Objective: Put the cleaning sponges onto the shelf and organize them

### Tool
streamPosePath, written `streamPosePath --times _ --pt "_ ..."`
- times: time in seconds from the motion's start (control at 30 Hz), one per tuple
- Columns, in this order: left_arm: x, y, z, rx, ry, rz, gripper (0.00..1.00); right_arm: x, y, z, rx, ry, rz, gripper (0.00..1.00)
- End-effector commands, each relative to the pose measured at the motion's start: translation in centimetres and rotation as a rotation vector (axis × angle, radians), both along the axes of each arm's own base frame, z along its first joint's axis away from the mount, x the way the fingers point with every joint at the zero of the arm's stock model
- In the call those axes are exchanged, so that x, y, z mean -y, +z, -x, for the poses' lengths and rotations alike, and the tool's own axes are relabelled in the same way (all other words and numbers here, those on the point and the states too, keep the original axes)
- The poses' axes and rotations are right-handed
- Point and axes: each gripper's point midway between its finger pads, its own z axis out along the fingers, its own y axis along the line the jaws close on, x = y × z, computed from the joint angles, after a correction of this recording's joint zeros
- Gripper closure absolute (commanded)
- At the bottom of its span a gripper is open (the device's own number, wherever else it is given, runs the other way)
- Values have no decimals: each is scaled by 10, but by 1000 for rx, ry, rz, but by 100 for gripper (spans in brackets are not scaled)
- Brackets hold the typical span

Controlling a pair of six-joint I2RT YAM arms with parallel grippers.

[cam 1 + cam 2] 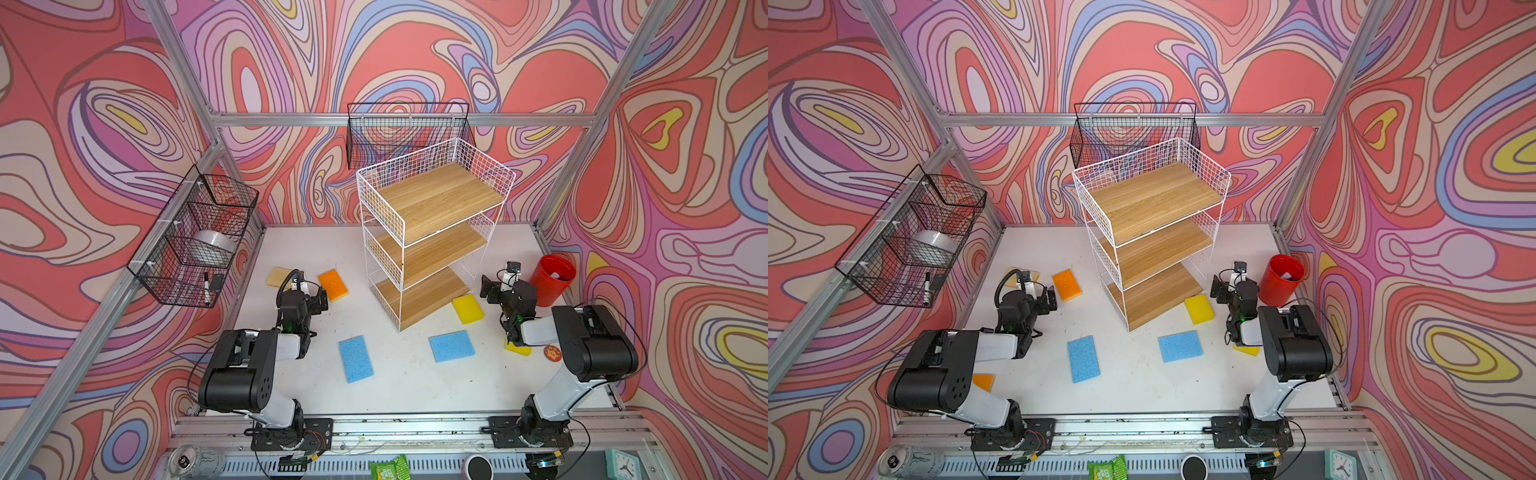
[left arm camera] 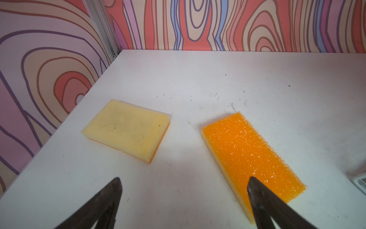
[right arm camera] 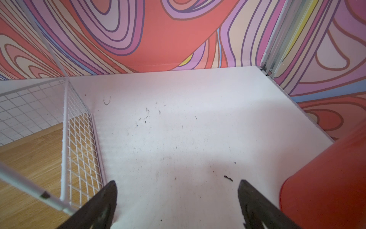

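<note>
Near the tabletop's (image 1: 409,392) far edge, the bare shelf (image 1: 436,195), sponges (image 1: 355,359) flat around it. Just ahead of the left pincer (image 2: 184,178), wide and empty: the orange sponge (image 2: 251,154), long axis running roughly away from it, offset toward one jaw. Right pincer (image 3: 176,180) also wide, farther off.

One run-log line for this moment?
shelf: no sponge visible | left claw: open, beside orange sponge | right claw: open, holding nothing

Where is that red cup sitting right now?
In both top views the red cup stands on the right side, close beside the right gripper and right of the white wire shelf.
</note>
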Motion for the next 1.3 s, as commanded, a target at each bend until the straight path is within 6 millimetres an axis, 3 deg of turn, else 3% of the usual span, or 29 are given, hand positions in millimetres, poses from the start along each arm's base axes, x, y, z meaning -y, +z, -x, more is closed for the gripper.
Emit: streamPosePath --times 0.0,0.13,0.27,0.4,0.43,0.53,0.67,0.83,1.03,1.27 --pt "2 0 0 3 -10 -16 0 1 1 1 3 1 -3 2" --pt "10 7 -3 -22 -57 -14 0 1 15 4 20 -4 0 2" --pt "16 30 -2 -44 -96 -15 0 8 36 11 -14 -53 -34 5" --pt "22 65 9 -14 -98 0 0 6 50 19 -2 -64 -90 6" --pt "23 92 4 31 -96 14 0 7 54 21 -1 -70 -104 7" --pt "33 118 15 -5 -117 62 0 5 65 26 -12 -71 -146 9" --pt "62 159 37 34 -183 57 5 -1 87 37 -10 -52 -200 11" --pt "107 194 75 80 -280 86 17 -18 122 48 7 35 -261 18" --pt "176 212 113 113 -458 95 27 -56 166 55 36 261 -304 17" --pt "238 244 130 188 -606 97 25 -72 209 42 77 363 -337 19"
